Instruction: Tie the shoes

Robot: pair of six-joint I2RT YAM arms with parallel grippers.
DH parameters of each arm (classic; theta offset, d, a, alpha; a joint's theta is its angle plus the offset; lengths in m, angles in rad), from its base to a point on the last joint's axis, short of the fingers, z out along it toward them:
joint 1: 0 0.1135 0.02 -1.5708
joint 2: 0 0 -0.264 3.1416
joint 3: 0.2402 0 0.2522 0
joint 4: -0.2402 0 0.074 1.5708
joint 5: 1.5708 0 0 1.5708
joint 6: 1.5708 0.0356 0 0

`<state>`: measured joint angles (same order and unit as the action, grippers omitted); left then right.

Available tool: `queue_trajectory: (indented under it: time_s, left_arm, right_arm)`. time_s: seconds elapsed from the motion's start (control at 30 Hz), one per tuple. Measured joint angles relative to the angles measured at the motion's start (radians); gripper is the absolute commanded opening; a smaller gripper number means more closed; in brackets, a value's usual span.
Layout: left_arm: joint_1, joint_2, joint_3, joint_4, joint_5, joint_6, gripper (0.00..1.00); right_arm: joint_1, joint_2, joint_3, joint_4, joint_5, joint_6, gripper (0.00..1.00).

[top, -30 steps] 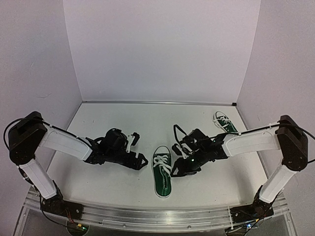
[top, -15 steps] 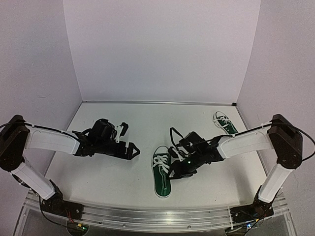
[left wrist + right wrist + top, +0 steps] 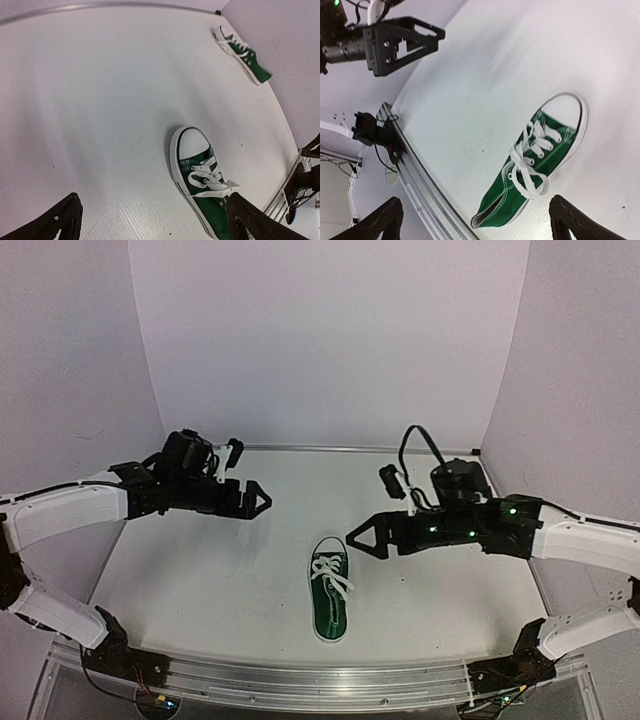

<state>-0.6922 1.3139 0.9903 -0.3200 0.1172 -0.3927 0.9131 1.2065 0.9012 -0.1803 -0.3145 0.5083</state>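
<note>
One dark green shoe (image 3: 330, 592) lies in the middle near the front, its white toe cap pointing away. Its white laces (image 3: 532, 162) lie across the tongue with a loop hanging to one side. In both wrist views this shoe (image 3: 207, 187) sits below the raised jaws, touched by nothing. My left gripper (image 3: 248, 476) hovers open to its far left. My right gripper (image 3: 372, 508) hovers open just right of it. The other shoe (image 3: 243, 51) lies at the far right corner, hidden by the right arm in the top view.
White walls close the table at the back and on both sides. An aluminium rail (image 3: 300, 680) runs along the front edge, with cables and the arm bases on it. My left gripper (image 3: 405, 37) shows in the right wrist view, high above the table.
My right gripper has opened, let go at the laces, and risen back to the right. The left gripper has lifted and pulled away toward the far left. The shoe stays put.
</note>
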Motion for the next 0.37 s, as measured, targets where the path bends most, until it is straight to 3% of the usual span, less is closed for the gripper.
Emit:
queue_trajectory:
  time_s: [0.17,0.37]
  left_arm:
    - [0.000,-0.096,0.015,-0.072,-0.104,-0.003,1.00]
    - [0.000,-0.133,-0.145,-0.092,-0.151,-0.055,1.00]
  right_arm:
    - [0.000,-0.055,-0.018,0.006,0.094,0.009,0.98]
    - [0.000,-0.024,-0.114,-0.010,0.167,0.039,0.98]
